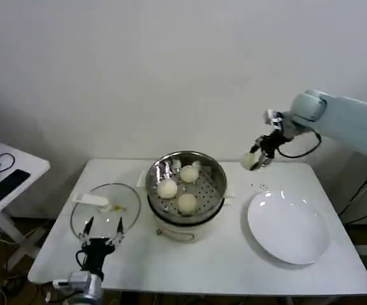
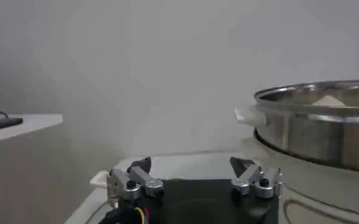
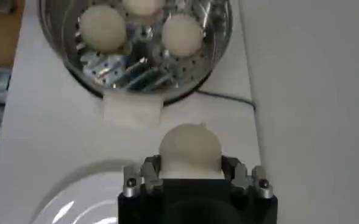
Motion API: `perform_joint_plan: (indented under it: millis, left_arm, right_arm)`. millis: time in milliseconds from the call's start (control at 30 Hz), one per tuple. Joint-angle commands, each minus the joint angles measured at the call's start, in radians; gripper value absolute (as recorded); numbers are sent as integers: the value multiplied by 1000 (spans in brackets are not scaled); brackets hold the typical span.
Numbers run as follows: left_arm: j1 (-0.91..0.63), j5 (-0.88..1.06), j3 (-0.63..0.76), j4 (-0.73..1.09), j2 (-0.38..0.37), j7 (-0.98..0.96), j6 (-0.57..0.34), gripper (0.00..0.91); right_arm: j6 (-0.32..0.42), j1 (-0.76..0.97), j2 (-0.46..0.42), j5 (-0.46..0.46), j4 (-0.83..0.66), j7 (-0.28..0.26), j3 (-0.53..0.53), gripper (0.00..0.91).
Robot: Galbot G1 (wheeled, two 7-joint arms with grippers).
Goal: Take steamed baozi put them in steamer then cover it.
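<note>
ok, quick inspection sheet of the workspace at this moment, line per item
Surface: white table.
Job's things: three baozi in the steamer; fourth baozi in the right gripper; cover lying on the table left of the steamer.
Clutter: empty white plate.
Grippers: right gripper raised between steamer and plate, shut on a baozi; left gripper open by the cover.
Cables: black cable on the right arm.
Surroundings: side table with dark devices.
</note>
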Motion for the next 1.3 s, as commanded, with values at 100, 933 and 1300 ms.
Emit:
perform_joint_plan:
  millis: [100, 933, 1300]
  left_arm:
    - [-6, -8, 2, 12, 1, 8, -5, 907]
    - [-16, -36, -14, 25, 7, 9, -2, 907]
    - [-19, -38, -13, 21, 6, 9, 5, 907]
  right_arm:
    - [-34, 41, 311, 189, -35, 46, -87, 705]
    - [-43, -103, 325, 128, -15, 96, -102, 705]
    - [-42, -100, 316, 119, -23, 93, -109, 705]
